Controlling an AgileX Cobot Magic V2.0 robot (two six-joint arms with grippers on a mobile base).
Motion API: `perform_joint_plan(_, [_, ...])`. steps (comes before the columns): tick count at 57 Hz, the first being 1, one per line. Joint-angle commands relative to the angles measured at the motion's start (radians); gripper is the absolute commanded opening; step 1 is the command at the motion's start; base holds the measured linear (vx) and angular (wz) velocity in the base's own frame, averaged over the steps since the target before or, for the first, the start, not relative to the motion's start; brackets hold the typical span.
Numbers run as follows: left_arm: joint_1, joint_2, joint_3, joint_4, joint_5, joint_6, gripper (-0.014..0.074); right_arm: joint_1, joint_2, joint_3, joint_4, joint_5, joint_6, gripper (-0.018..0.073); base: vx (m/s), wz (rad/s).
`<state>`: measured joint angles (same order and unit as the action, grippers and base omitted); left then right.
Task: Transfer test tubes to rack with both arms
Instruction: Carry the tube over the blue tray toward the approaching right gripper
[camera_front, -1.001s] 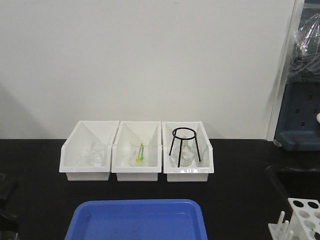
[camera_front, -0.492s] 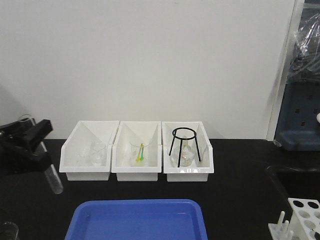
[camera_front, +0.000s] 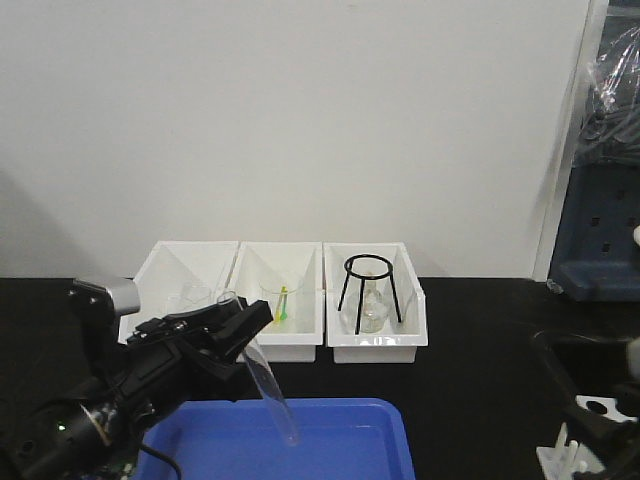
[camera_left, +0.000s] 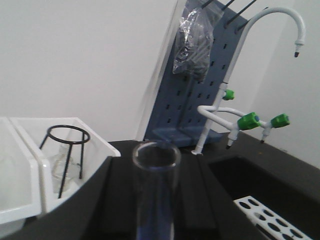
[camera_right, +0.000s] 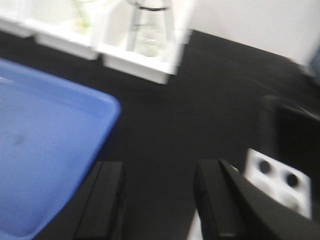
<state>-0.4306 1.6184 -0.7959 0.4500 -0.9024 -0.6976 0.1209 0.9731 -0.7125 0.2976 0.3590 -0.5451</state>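
The left gripper (camera_front: 243, 325) has swung in from the counter's (camera_front: 480, 380) left edge since half a second ago. It is clamped on a tilted test tube (camera_front: 268, 385) above the blue tray (camera_front: 350, 440) at the near edge. The right gripper (camera_right: 160, 200), fingers apart, now partly hides the rack (camera_front: 597, 406) in the near right corner. White bins (camera_front: 275, 338) line the far edge.

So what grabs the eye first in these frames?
The black left gripper, lower left in the front view, clamps a slim clear glass test tube tilted over the blue plastic tray. Behind stand three white open-front bins, the rightmost holding a black wire tripod ring.
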Motion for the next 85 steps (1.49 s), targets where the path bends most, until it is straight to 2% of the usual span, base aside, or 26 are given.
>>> perform_joint_plan(1, [-0.008,0.029,-0.053,-0.026,-0.165,-0.071,0.0097,0.089,0.055,-0.073,0.112,-0.089,-0.169,0.0402,0.0,0.0])
perform_joint_plan(9, [-0.008,0.114,-0.102,-0.026,-0.233,-0.146,0.0099,0.254,0.148,-0.125,0.146,-0.159,-0.299,0.0435,0.0,0.0])
perform_joint_plan(14, [-0.008,0.143,-0.128,-0.014,-0.265,-0.15,0.0101,0.327,0.218,-0.173,0.146,-0.179,-0.295,0.0467,0.0,0.0])
perform_joint_plan(23, [-0.008,0.154,-0.159,0.054,-0.276,-0.15,0.0105,0.389,0.334,-0.28,0.145,-0.181,-0.281,0.0503,0.0,0.0])
perform_joint_plan(46, [-0.066,0.154,-0.159,0.061,-0.275,-0.149,0.0117,0.397,0.55,-0.484,0.164,-0.171,-0.274,0.0504,0.0,0.0])
perform_joint_plan(67, [-0.066,0.154,-0.159,0.063,-0.28,-0.152,0.0124,0.397,0.571,-0.491,0.181,-0.185,-0.274,0.0489,0.0,0.0])
perform_joint_plan(76, [-0.066,0.154,-0.159,0.063,-0.281,-0.214,0.0127,0.397,0.571,-0.491,0.197,-0.188,-0.274,0.0463,0.0,0.0])
perform_joint_plan(85, [-0.066,0.154,-0.159,0.063,-0.287,-0.221,0.0127,0.397,0.574,-0.491,0.232,-0.188,-0.274,0.0448,0.0,0.0])
